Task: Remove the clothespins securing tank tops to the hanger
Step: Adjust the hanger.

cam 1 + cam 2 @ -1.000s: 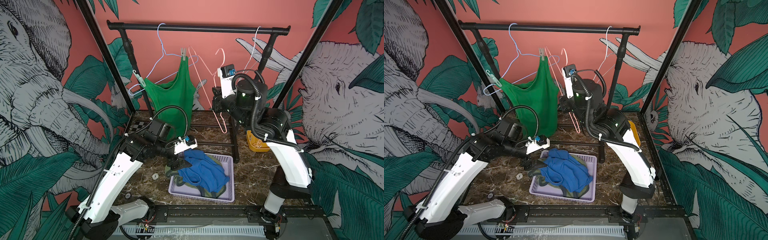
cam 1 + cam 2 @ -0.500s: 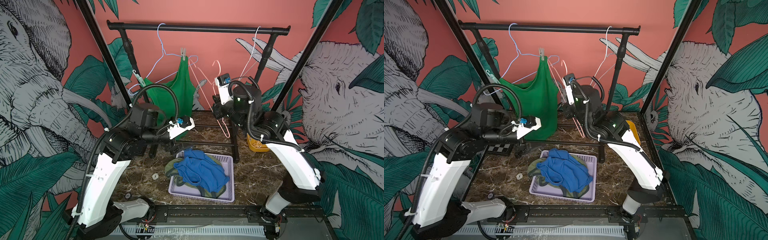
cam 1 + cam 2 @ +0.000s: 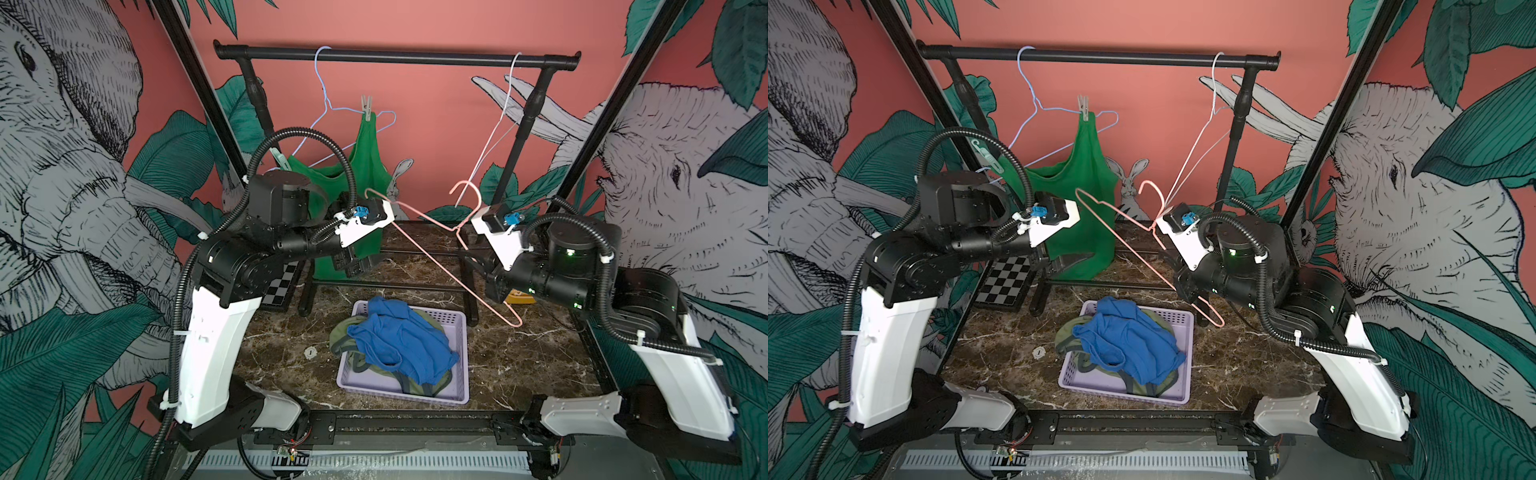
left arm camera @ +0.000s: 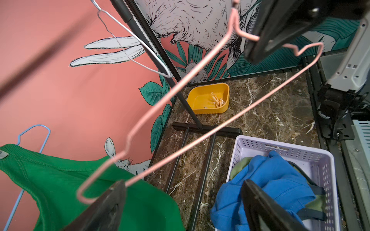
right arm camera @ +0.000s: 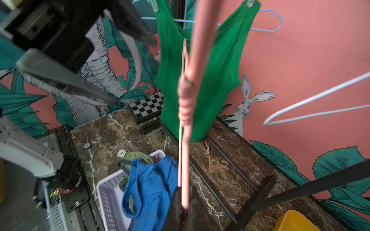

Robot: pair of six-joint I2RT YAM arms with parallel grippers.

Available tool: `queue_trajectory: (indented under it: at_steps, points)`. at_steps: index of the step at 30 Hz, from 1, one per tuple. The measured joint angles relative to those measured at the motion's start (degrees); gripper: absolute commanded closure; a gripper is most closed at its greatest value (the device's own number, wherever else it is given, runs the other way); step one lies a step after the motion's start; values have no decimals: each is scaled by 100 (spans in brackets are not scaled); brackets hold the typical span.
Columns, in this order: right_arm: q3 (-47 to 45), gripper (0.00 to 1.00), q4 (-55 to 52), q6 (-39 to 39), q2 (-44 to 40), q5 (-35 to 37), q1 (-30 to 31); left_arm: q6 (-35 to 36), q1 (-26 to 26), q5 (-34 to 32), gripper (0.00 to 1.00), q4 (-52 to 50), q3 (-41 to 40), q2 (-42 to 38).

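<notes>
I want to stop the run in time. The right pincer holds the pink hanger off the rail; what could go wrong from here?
1. The right pincer grips the pink hanger at one spot only, so the wire may swing or twist loose.
2. Its far corner is close to the open left pincer and the green top; a move could snag the cloth.
3. Two clothespins pin that top, so snagged cloth could not slip free.

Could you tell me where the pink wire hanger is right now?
The pink wire hanger is off the rail, pinched in the shut right gripper; in both top views it slants right of the green tank top, behind the lavender basket.
</notes>
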Motion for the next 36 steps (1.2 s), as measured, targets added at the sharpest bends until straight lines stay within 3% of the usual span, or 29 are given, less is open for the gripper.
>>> queue_trajectory:
  at_steps: [8, 15, 18, 23, 28, 33, 36]
  points:
    - [-197, 100, -404, -326, 240, -400, 203, 448, 0, 219, 13, -417, 133, 125]
    - [-103, 100, -490, -507, 181, -623, 212, 942, 0, 619, 13, -1023, -275, 37]
    - [-103, 100, -516, -553, 157, -776, 227, 1047, 0, 649, 26, -1150, -455, 31]
    - [-101, 100, -546, -595, 68, -1080, 234, 1163, 2, 664, 59, -1300, -538, 22]
    - [-101, 100, -623, -616, -72, -1331, 236, 1220, 0, 662, 100, -1440, -555, -46]
    - [-98, 98, -688, -664, -66, -1458, 238, 1392, -42, 691, 100, -1714, -629, -197]
    - [-98, 68, -728, -664, -20, -1530, 243, 1462, -42, 649, 100, -1871, -629, -238]
